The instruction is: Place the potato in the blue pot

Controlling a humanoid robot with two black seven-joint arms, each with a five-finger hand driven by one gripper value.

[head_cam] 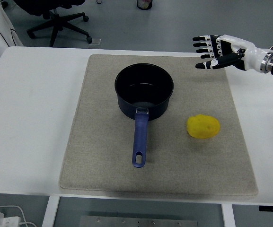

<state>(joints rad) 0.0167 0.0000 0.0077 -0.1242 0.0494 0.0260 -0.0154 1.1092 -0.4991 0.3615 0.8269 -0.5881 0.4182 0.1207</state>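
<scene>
Yellow potato (203, 126) lies well below the spread robot hand (220, 52).

The right robot hand (217, 51) comes in from the right edge, high in the picture, with its white and black wrist reaching toward the left. Its four fingers (201, 44) are spread out and stretched nearly straight, one above the other, and the thumb points left just below them, so the hand is relaxed and holds nothing. Only the forearm end near the wrist is visible at the edge, where some black joint parts and a cable show; the left arm does not appear anywhere in the view.
</scene>
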